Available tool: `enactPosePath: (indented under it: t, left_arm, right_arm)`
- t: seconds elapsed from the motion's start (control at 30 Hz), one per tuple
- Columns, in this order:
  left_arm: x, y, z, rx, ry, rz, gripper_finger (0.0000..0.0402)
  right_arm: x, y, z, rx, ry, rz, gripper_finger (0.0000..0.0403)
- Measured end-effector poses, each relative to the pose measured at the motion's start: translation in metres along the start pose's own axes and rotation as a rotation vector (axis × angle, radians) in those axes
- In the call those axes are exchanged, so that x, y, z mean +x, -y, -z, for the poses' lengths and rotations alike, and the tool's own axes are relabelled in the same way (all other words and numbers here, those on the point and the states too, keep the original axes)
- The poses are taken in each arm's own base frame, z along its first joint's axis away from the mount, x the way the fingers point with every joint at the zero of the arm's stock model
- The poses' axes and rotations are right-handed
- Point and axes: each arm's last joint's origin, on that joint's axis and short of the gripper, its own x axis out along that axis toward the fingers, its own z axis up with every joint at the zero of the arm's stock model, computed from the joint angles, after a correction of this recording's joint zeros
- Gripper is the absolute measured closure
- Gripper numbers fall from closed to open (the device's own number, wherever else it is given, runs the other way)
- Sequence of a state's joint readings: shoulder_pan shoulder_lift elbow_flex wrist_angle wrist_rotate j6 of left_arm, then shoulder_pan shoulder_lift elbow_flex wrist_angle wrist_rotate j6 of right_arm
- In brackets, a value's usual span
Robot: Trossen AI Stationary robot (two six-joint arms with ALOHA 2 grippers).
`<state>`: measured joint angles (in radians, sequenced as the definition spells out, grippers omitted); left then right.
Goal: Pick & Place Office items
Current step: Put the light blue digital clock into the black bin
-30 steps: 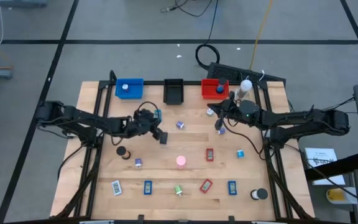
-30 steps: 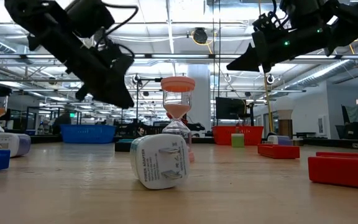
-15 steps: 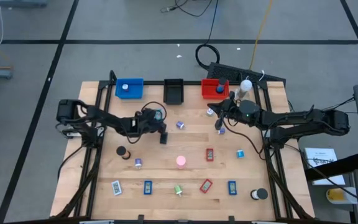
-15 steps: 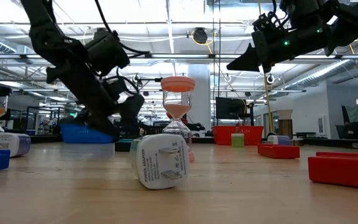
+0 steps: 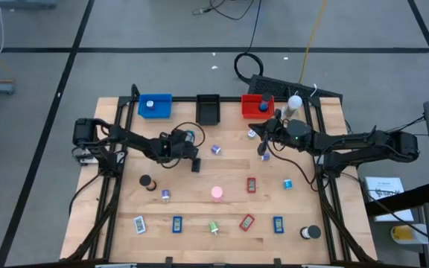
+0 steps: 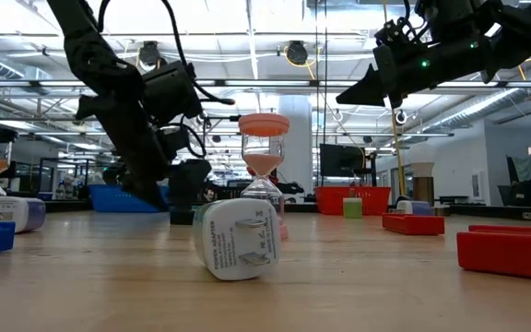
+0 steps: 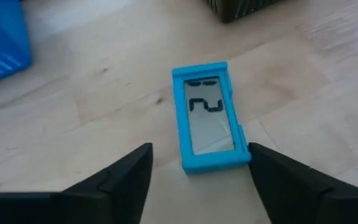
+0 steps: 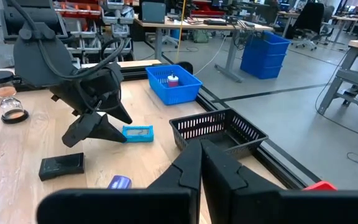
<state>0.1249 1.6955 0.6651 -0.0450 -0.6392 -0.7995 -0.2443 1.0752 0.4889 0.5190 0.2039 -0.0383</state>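
A flat blue rectangle with a grey display (image 7: pixel 209 116) lies flat on the wood, in front of the blue tray (image 5: pixel 155 105). My left gripper (image 7: pixel 199 182) is open and low over the table; its fingers stand either side of the rectangle's near end without touching it. In the right wrist view the left gripper (image 8: pixel 98 138) sits beside the blue rectangle (image 8: pixel 137 133), with a black rectangle (image 8: pixel 61 166) close by. My right gripper (image 5: pixel 263 149) hangs shut in the air (image 6: pixel 350 94) near the red tray (image 5: pixel 258 106). Other small items lie scattered toward the near edge.
Black tray (image 5: pixel 208 109) sits between the blue and red trays at the far edge. A white ball-topped stand (image 5: pixel 294 103) is by the right arm. A pink hourglass (image 5: pixel 217 193), a white plug (image 6: pixel 238 238), red rectangles (image 5: pixel 251 184) and cylinders dot the table's middle and near side.
My left gripper has come down from well above the table to just over the wood, reaching toward the blue rectangle. Nothing on the table has moved.
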Motion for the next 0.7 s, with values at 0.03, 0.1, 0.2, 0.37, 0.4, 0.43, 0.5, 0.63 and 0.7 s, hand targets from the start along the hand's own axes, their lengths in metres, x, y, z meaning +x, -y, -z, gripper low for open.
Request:
enactPosePath:
  t: [0.03,0.1,0.2,0.37,0.4,0.43,0.5,0.63,0.7]
  left_arm:
    - [0.000,0.000,0.000,0.003,-0.003,-0.003,0.0155]
    - [0.000,0.000,0.000,0.003,-0.004,-0.001,0.0171]
    - [0.001,0.001,-0.002,0.016,0.007,0.014,0.0181]
    - [0.005,-0.002,-0.009,0.032,0.030,0.018,0.0159]
    - [0.007,-0.003,-0.011,0.025,0.029,0.012,0.0151]
    - [0.009,-0.005,-0.012,0.016,0.023,0.011,0.0144]
    - [0.012,-0.008,-0.015,0.002,-0.006,0.028,0.0131]
    - [0.014,-0.011,-0.016,-0.002,-0.027,0.041,0.0131]
    - [0.014,-0.010,-0.016,0.006,-0.034,0.050,0.0150]
  right_arm:
    - [0.000,0.000,0.000,0.000,0.000,0.000,0.0402]
    - [0.000,0.000,0.000,0.000,0.000,0.000,0.0402]
    - [0.000,0.000,0.000,0.000,0.000,0.000,0.0402]
    - [0.000,0.000,0.000,0.000,0.000,0.000,0.0402]
    - [0.000,0.000,0.000,0.000,0.000,0.000,0.0401]
    - [0.000,0.000,0.000,0.000,0.000,0.000,0.0401]
    - [0.000,0.000,0.000,0.000,0.000,0.000,0.0402]
    - [0.000,0.000,0.000,0.000,0.000,0.000,0.0401]
    - [0.000,0.000,0.000,0.000,0.000,0.000,0.0402]
